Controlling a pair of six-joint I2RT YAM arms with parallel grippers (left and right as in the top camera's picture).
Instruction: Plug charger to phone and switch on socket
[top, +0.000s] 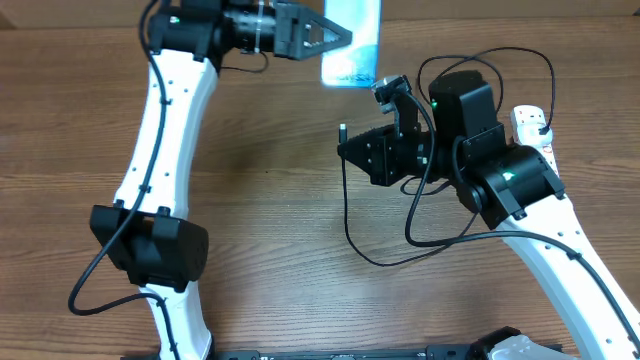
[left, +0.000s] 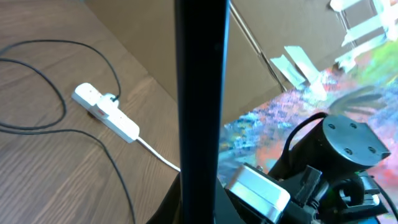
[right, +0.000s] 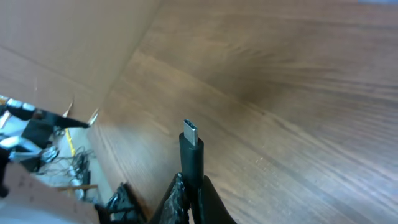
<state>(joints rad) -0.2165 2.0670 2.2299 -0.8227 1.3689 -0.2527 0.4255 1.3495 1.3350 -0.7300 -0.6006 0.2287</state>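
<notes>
At the far edge of the counter (top: 270, 200), the left tool (top: 335, 35) is clenched on one side of the phone (top: 356, 40), whose blue screen faces upward. Nearer the middle, the right tool (top: 348, 143) is clamped on the charger (top: 346, 210) just behind its connector tip (right: 190, 134), which projects bare. Connector tip and phone are apart, so insertion is not yet done. Beyond the right arm lies the socket (left: 106, 113), with a white plug apparently seated. Its switch position cannot be read, so switching is judged outstanding.
</notes>
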